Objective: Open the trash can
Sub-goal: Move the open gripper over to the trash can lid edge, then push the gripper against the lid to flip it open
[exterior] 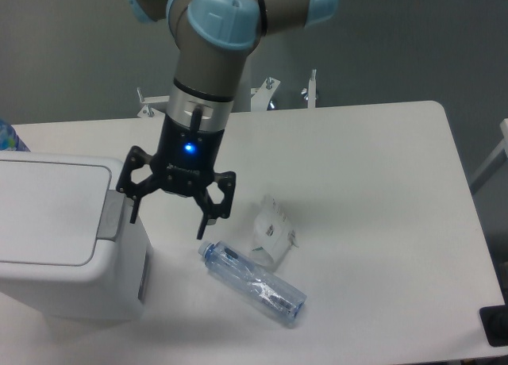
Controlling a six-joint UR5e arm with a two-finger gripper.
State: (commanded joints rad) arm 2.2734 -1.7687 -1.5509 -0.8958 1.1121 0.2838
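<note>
The trash can (55, 238) is a large white boxy bin at the left edge of the table, with its flat white lid (48, 210) down. Its grey push tab (109, 217) runs along the lid's right rim. My gripper (168, 224) hangs from the arm just right of the bin, fingers pointing down and spread open, holding nothing. Its left fingertip (133, 214) is right beside the grey tab; I cannot tell if it touches it.
A clear plastic bottle (254, 283) lies on its side on the white table (365, 190), right of the gripper. A crumpled white wrapper (271, 232) lies just behind it. A blue object (9, 136) peeks in at the far left edge.
</note>
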